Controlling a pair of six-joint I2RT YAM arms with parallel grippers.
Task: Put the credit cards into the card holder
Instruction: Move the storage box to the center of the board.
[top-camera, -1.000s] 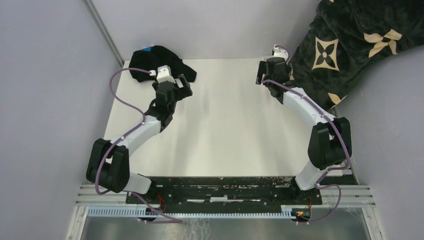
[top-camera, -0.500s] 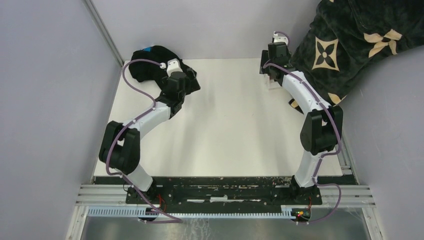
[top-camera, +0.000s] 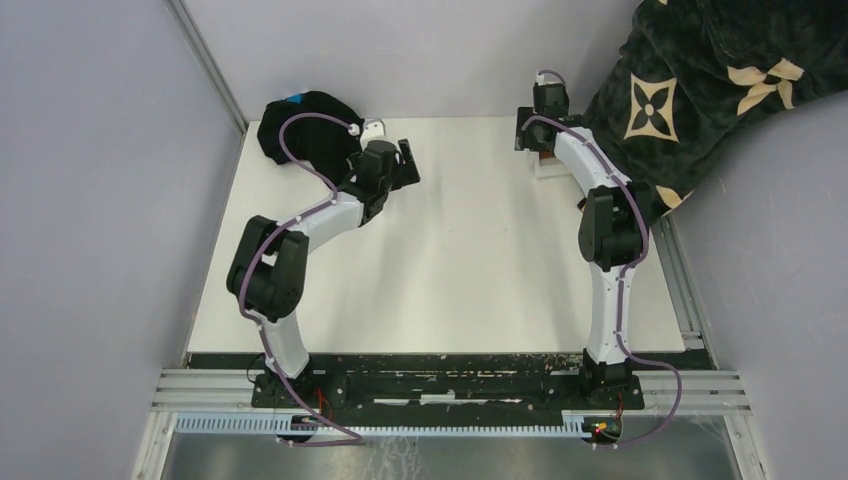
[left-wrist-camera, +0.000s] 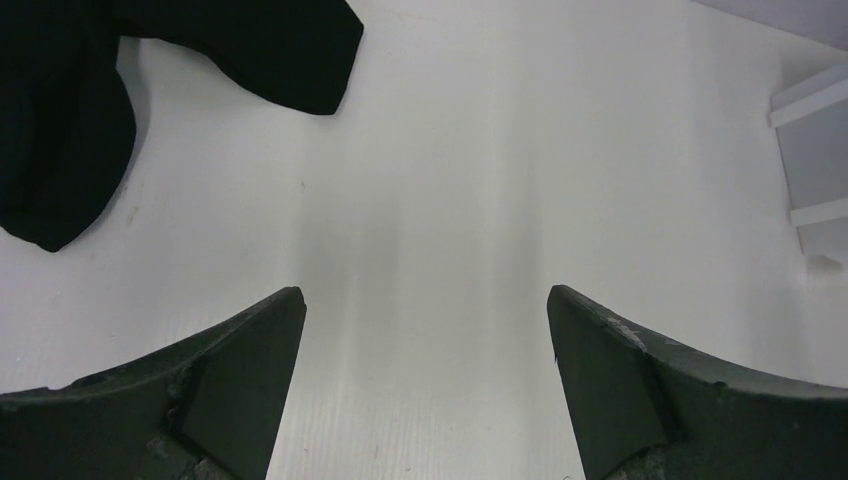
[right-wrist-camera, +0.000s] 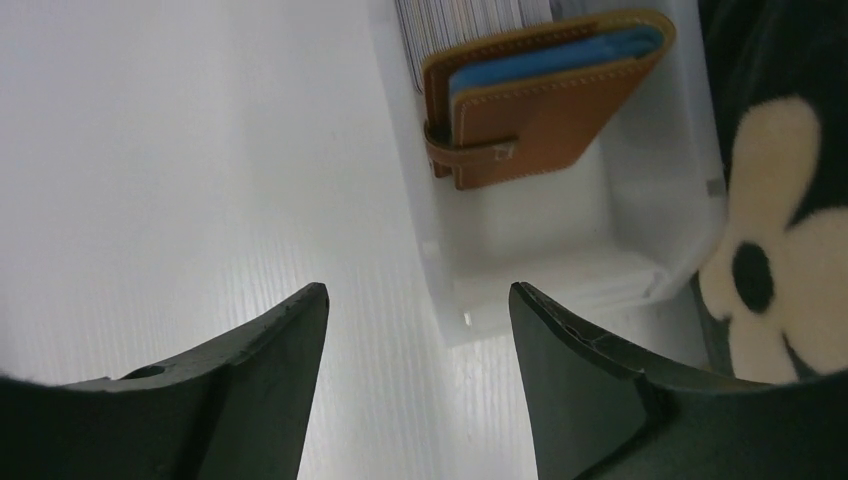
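Right end effector: jaws spread wide, nothing between them, above the near end of the clear tray.
Card holder: lies in the tray's far end and looks closed, tab wrapped round its left edge.
Credit cards: a stack of thin edges just beyond the holder, in the same tray.
Left end effector: fingers apart, empty, over the bare surface near a black cloth.
Risk: the holder sits close to the tray walls, so a finger could hit the rim or drag the tray — and the patterned blanket just beside it could snag.
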